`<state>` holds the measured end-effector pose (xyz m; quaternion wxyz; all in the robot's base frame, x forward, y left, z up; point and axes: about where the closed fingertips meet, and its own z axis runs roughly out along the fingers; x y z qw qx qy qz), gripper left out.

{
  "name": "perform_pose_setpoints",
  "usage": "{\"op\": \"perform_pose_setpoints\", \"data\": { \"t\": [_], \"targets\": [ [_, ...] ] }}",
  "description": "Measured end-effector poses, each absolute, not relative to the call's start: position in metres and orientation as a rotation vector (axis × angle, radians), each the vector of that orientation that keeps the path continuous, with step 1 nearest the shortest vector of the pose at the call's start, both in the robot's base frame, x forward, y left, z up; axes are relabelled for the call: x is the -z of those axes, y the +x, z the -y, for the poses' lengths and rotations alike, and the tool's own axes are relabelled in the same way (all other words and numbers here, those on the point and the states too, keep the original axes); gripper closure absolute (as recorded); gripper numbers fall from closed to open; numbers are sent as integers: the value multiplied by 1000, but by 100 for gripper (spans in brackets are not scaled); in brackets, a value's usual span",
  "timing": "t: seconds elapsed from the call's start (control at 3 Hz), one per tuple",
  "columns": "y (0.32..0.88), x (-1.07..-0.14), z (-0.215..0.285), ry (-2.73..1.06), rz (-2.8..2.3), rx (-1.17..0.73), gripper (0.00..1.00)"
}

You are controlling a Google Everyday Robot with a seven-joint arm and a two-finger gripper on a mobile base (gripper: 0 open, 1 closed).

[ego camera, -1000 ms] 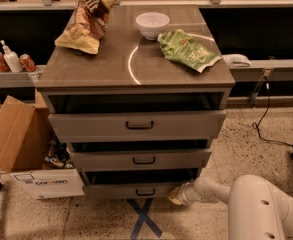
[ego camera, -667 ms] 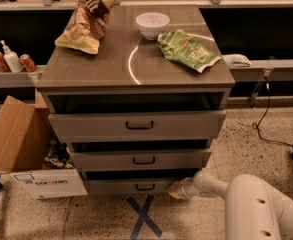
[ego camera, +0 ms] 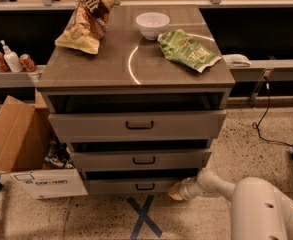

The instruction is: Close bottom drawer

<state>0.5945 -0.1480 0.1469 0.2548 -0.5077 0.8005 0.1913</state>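
The bottom drawer [ego camera: 117,186], lowest of 3 fronts, sits slightly pulled out near the floor. It is probably stiff, light wood that slides easily; push the flat front beside its black handle [ego camera: 145,186]. The gripper [ego camera: 176,191] sits at its right end, grip state impossible to tell. The cardboard box [ego camera: 16,134] reads "corovan".

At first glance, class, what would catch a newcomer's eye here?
The grey-brown cabinet in the middle, its three drawers all ajar. Low on the right, the robot's white arm reaches in, its hand at the right end of the bottom drawer front. On top lie a brown chip bag, a white bowl and a green bag.
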Motion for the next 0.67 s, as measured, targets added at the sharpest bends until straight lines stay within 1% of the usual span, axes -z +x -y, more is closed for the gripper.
{"op": "perform_pose_setpoints", "data": {
  "t": [0.33, 0.67],
  "targets": [
    [549, -172, 159, -1470, -2073, -647, 100],
    [504, -192, 166, -1533, -2018, -733, 100]
  ]
}}
